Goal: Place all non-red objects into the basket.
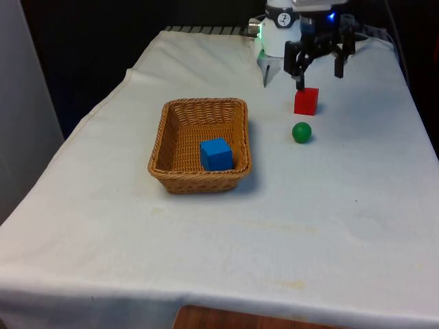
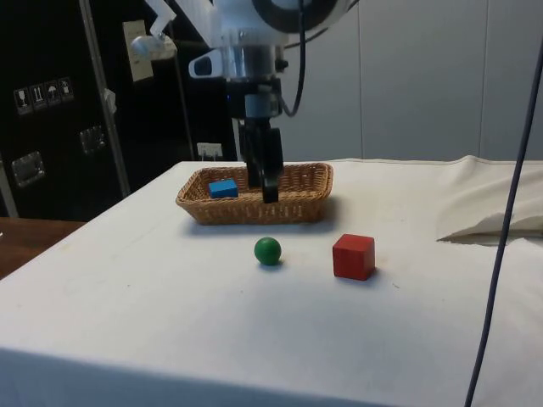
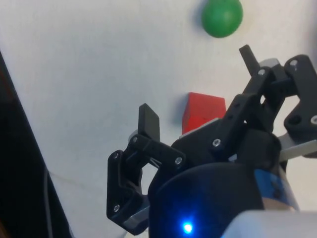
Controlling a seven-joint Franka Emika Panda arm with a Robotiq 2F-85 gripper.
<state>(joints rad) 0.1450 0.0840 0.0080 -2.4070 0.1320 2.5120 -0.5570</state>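
Note:
A wicker basket (image 1: 203, 102) (image 2: 254, 209) stands left of centre in the front view, and a blue cube (image 1: 217, 153) (image 2: 223, 188) lies inside it. To its right on the cloth rest a green ball (image 1: 301, 132) (image 2: 267, 250) (image 3: 222, 17) and a red cube (image 1: 306, 101) (image 2: 353, 256) (image 3: 203, 111), close together. My gripper (image 1: 319, 74) (image 2: 267, 174) (image 3: 198, 89) hangs open and empty above the table, just beyond the red cube on the side away from the robot's base. Its fingers touch neither the cube nor the ball.
The white cloth bunches into a fold (image 2: 492, 220) at the side view's right. A dark cable (image 2: 509, 212) hangs down in front of it. Bare cloth (image 1: 274, 226) stretches from the basket to the near table edge.

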